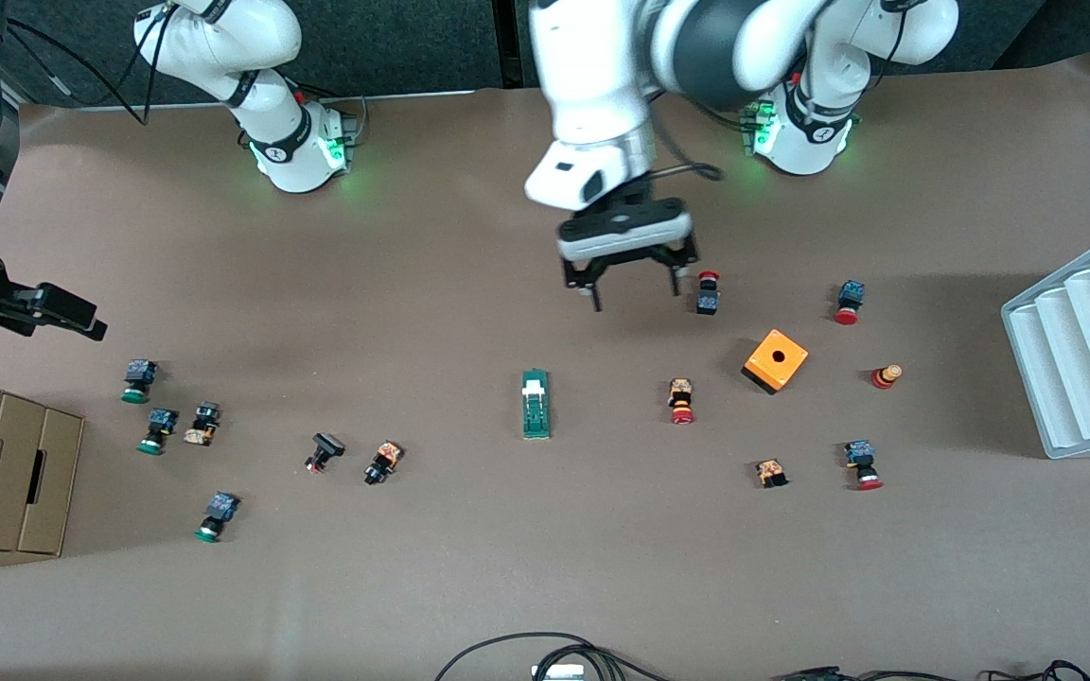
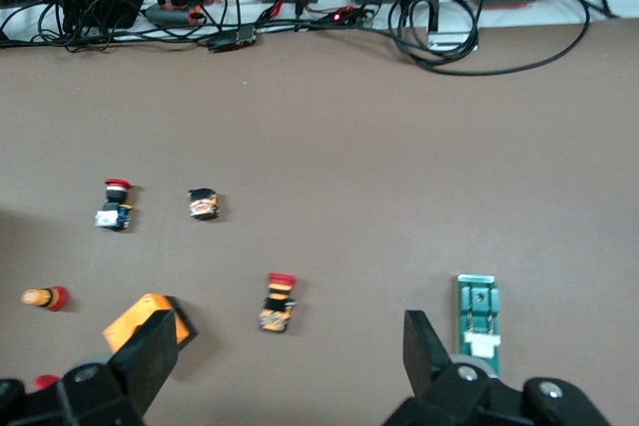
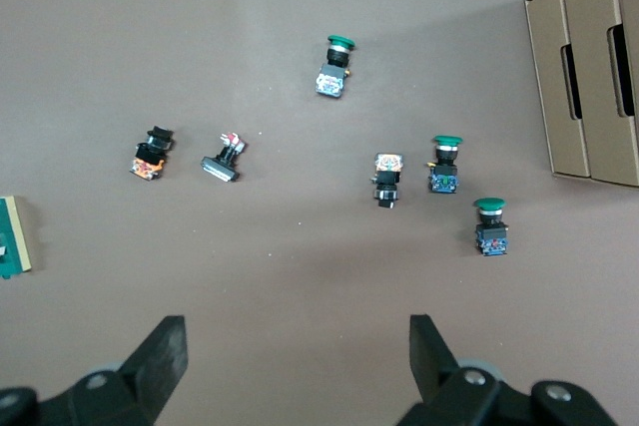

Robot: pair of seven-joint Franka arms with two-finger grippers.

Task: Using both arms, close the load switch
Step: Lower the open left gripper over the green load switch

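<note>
Looking down from the front camera, I find the load switch [image 1: 536, 404] lying flat just below the centre of the frame, alone on the brown table [image 1: 545, 567], its white piece at its upper end. I judge that open spot suits a two-arm job, with room to come at it from either end.

The left gripper [image 1: 631, 289] hangs above centre, over bare table just up-frame of the switch, fingers spread and holding nothing. In its wrist view the switch [image 2: 477, 314] shows at the lower right, beside one finger. I read this as the approach, not yet contact.

The right gripper [image 1: 53, 313] sits at the left edge of the frame, well apart from the switch; its wrist view shows its fingers [image 3: 165, 351] spread wide and empty, so I take that arm as waiting.

Counting in the front view:
- one switch
- one orange cube [image 1: 775, 360], right of centre
- about seven small button parts scattered at the right, mostly red-capped
- about six at the left, three green-capped
- one cardboard box [image 1: 6, 473] at the lower left edge
- one white tray [image 1: 1084, 345] at the right edge
</note>
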